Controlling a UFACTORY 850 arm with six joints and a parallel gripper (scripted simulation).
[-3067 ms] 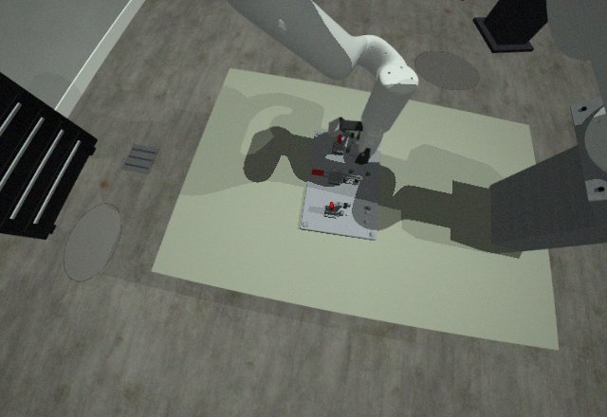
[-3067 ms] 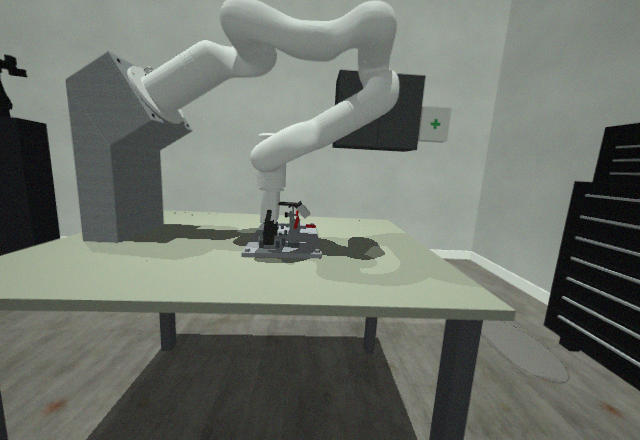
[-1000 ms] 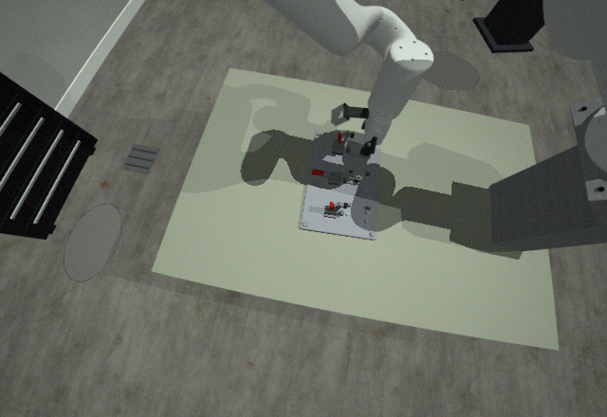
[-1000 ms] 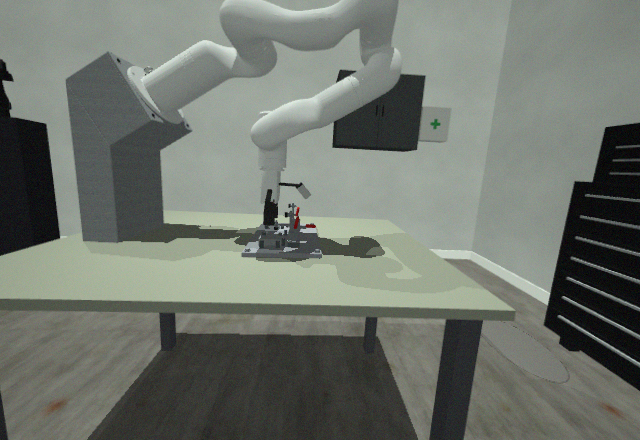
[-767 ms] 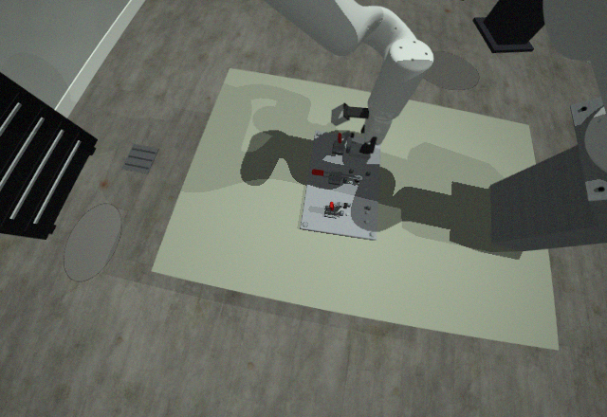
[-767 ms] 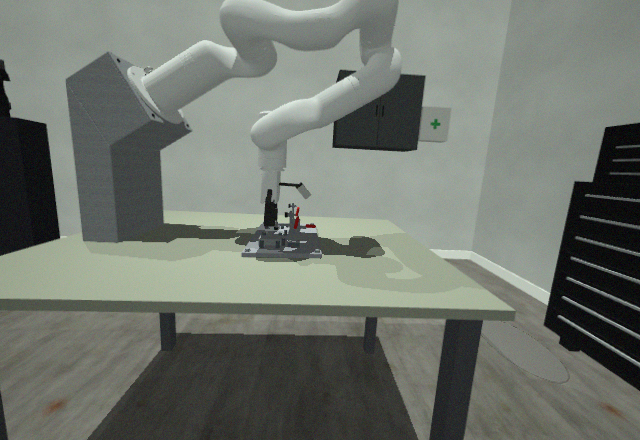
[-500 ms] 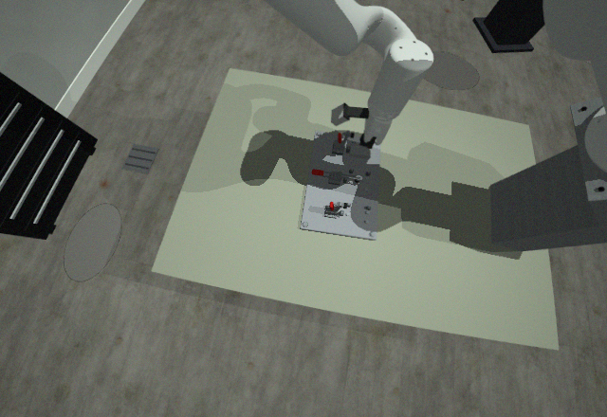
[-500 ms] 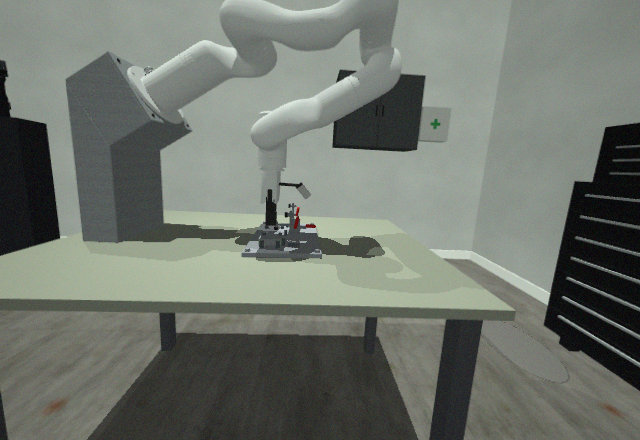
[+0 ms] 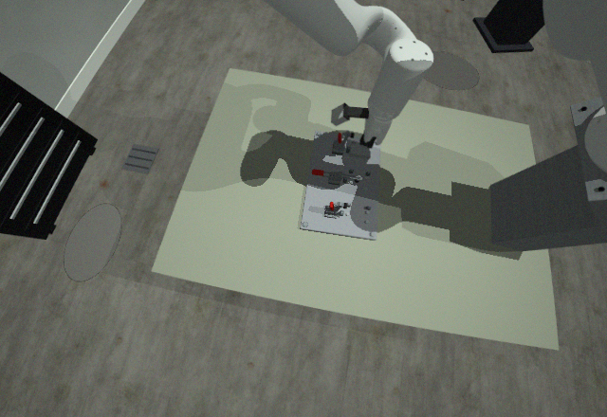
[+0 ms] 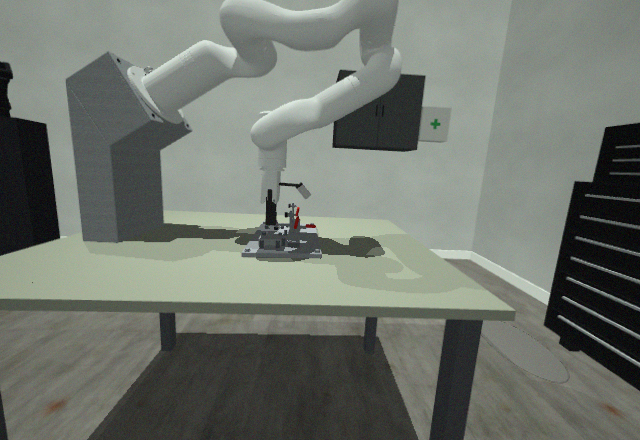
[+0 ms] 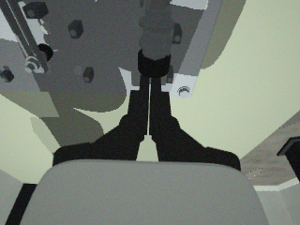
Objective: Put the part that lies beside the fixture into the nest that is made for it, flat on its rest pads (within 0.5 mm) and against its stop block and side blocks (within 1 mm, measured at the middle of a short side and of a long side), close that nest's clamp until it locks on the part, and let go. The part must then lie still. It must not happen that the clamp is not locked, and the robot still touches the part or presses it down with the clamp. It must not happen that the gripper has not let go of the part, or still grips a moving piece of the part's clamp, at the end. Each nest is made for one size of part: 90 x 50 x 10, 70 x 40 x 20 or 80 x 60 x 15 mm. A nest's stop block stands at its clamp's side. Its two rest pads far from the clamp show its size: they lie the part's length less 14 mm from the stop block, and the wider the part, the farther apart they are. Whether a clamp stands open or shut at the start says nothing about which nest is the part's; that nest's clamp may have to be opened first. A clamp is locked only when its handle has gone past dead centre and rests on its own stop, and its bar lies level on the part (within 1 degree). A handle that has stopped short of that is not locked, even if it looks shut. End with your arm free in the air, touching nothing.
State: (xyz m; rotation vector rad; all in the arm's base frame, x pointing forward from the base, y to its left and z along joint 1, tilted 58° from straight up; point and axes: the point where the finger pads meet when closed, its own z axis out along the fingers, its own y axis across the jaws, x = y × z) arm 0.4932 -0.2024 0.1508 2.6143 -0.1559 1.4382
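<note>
A pale green table (image 10: 155, 280) carries everything; a grey angled pedestal (image 10: 103, 166) stands on it, and a white arm (image 10: 310, 27) reaches from the pedestal out and down to a grey fixture plate (image 9: 313, 216) near the table's middle. Seen from above, the plate holds three nests in a row, each with a small clamp with a red handle: one handle (image 9: 339, 136) at the plate's end under the arm, one (image 9: 319, 172) at the middle nest, one (image 9: 332, 205) at the end farthest from the arm. A dark grey flat part (image 9: 357, 155) lies in the nest at the arm's end of the plate, beside that nest's clamp; whether it sits flat against its blocks cannot be told. The gripper (image 9: 368, 140) points straight down over the plate's edge just beside this part, on the side away from the red handle. In the wrist view its two black fingers are pressed together with nothing between them, their tips just short of a dark ribbed cylinder (image 11: 154, 33) that rises from the plate near a corner hole (image 11: 183, 90). A small camera bracket (image 9: 342, 113) juts from the wrist, beyond the plate's end.
</note>
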